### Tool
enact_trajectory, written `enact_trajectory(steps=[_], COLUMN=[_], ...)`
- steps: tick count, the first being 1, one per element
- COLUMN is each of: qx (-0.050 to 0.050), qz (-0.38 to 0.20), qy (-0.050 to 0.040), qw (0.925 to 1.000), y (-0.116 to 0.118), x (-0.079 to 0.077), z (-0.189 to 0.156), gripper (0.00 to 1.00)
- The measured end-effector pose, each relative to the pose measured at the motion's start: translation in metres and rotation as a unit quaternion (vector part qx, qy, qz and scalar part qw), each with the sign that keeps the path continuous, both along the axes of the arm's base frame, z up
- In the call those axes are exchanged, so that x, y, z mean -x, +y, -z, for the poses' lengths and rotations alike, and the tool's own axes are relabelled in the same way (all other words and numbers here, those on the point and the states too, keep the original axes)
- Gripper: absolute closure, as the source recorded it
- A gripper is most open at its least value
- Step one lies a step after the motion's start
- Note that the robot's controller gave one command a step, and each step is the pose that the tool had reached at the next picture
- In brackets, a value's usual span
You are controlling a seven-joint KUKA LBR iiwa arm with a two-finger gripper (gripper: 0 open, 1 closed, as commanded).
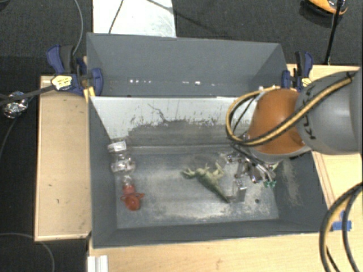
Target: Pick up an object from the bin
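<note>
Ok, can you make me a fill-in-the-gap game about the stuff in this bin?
1. The toy figure lying beside the gripper is ____ in colour.
2. Seen by the camera, the small red thing lies on the ____ side of the bin.
3. The round cover on the robot's wrist is ____ in colour.
Missing words: green, left, orange.
</note>
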State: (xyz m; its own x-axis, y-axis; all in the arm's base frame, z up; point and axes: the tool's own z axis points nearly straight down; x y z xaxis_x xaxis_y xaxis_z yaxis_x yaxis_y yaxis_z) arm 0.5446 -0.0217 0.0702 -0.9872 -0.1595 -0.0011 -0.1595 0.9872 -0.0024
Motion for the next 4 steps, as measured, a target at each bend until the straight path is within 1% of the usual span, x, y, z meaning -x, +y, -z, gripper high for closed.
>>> enact_trajectory(steps=[1,2,3,4], qx=[-0.001,-0.002,-0.001,-0.002], qz=[0.064,0.074,-0.068,0.093], qy=[-0.0031,-0.0027,-0.0022,-0.001], qw=[0.9979,0.9973,0.9977,0.9957], y=[0.041,0.068,0.071,0.091], x=[-0.006,-0.006,-0.003,0.013], z=[-0.003,-0.003,-0.002,0.0], gripper=[0.0,0.0,0.0,1.0])
